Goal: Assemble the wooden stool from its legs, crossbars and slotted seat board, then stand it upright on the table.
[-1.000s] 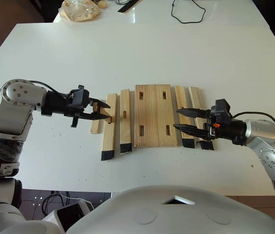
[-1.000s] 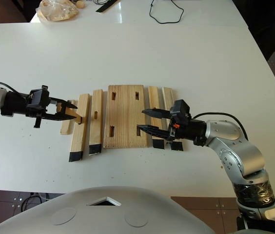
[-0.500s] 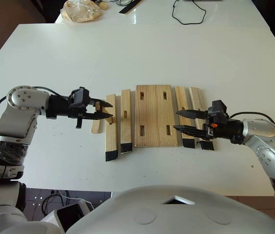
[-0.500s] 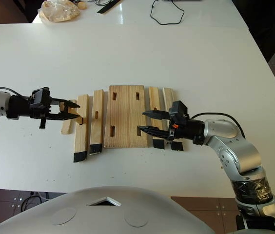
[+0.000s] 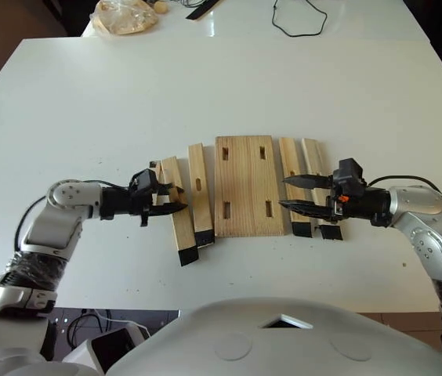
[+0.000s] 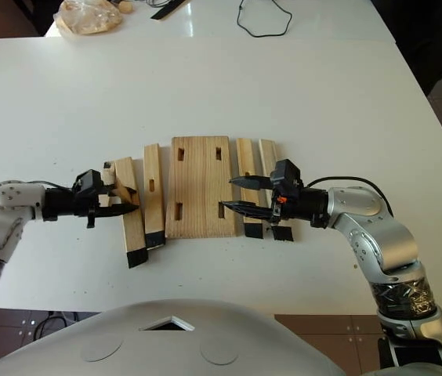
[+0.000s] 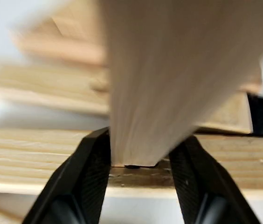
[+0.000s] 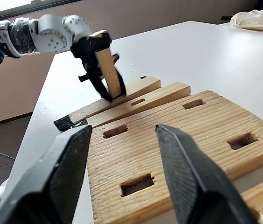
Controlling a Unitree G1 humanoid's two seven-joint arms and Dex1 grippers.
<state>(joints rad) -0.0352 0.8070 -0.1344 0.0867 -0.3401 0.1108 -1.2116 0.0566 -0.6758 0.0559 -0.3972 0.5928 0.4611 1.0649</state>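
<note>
Head view, left to right. At left centre the left tool (image 5: 171,208) is found clamped on a crossbar (image 8: 108,70), which is held tilted with its lower end just over the outer left leg (image 5: 176,211). That leg is skewed, its black tip turned toward the lower edge of the frame. The inner left leg (image 5: 199,188) lies beside it, close to the seat board (image 5: 244,184). The board lies flat at centre on the desk (image 5: 205,94), its four slots facing up. Two right legs (image 5: 290,176) are laid along its right edge. The right tool (image 5: 285,193) is held with its fingers spread over the board's right edge and the nearer right leg, nothing gripped.
</note>
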